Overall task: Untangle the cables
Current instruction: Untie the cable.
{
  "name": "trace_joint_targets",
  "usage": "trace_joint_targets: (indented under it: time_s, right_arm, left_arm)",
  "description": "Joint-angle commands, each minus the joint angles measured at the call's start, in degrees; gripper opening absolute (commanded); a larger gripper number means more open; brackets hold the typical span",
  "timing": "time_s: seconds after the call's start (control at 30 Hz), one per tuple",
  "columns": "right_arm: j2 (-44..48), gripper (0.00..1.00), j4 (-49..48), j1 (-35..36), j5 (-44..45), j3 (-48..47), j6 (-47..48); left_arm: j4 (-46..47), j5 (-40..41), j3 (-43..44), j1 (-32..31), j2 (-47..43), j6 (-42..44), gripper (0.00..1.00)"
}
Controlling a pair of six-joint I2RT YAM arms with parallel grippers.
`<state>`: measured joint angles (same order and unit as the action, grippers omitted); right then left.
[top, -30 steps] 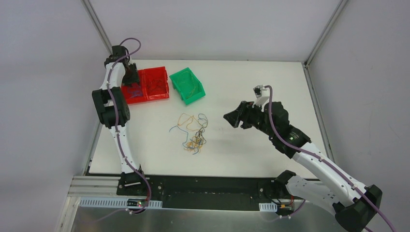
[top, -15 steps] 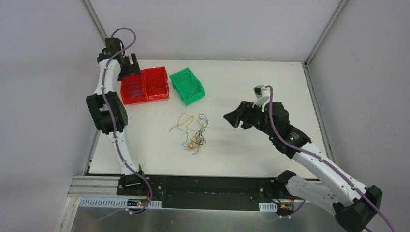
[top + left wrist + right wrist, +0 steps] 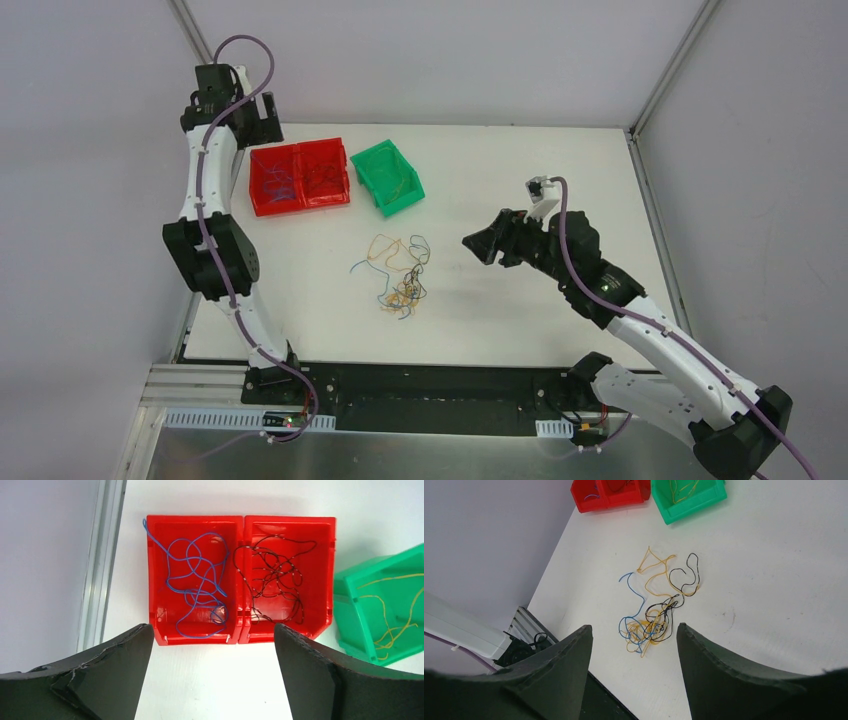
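A left red plastic bin [image 3: 192,520] and a right red plastic bin [image 3: 290,521] sit touching, side by side, at the far left corner of a white tabletop [image 3: 520,170]. A green plastic bin [image 3: 351,622] stands just beside them, turned askew.

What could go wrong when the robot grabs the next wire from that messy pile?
The tangled clump has blue, yellow and dark wires wound together, so pulling one might drag the whole pile along or tighten the knot. In the left red bin, the blue wire reaches the rim at one corner, so it might snag and slip out if something brushes it.
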<state>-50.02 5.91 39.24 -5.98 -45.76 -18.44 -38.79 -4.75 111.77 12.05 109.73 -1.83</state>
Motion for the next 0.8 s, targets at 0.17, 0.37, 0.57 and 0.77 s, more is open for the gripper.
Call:
trace_joint_targets:
  time_s: [0.17,0.37,0.57,0.77]
  right_arm:
    - [-0.25,0.66,-2.35,-0.13,-2.54,-2.87,-1.1]
    - [-1.03,0.66,-1.17,-0.18,-3.24,-5.16,-1.29]
    - [-3.19,0.66,2.42,-0.16,-3.94,-10.14,0.2]
    - [-5.13,0.67,5.27,-0.2,-4.22,-13.82,0.77]
  left_arm:
    - [10.08,-8.19,-4.72,-0.19,-8.68,9.42,0.92]
    - [10.44,-11.6,-2.81,-0.28,-11.67,14.33,0.86]
    - [11.19,-10.25,-0.54,-0.11,-12.88,22.7,0.94]
    - [9.86,-13.9,6.45,1.94,-8.94,25.95,0.92]
